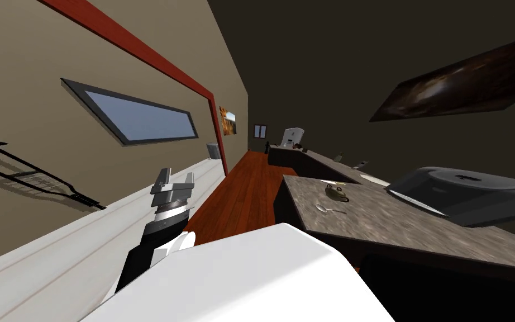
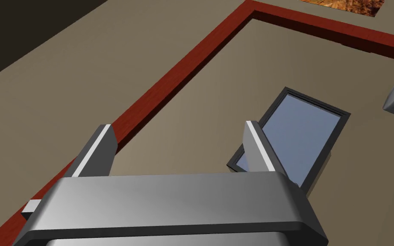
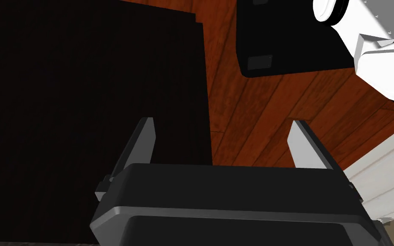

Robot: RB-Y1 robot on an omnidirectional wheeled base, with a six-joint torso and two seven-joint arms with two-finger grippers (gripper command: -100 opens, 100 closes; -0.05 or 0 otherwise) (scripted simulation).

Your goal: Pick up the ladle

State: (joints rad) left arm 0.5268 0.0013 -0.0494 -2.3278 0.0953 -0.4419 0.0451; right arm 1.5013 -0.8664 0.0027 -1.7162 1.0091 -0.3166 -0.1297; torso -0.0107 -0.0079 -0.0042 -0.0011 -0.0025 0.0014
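Ladle: light grey, flat on mottled worktop, just beside small dark pot; well apart from both jaws; left gripper: raised, jaws spread; right gripper: jaws spread, aimed at wood floor.

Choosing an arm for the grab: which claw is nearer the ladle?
Probably right: the right claw hangs low beside the counter, below the ladle. The left claw is raised across the floor, near the wall.
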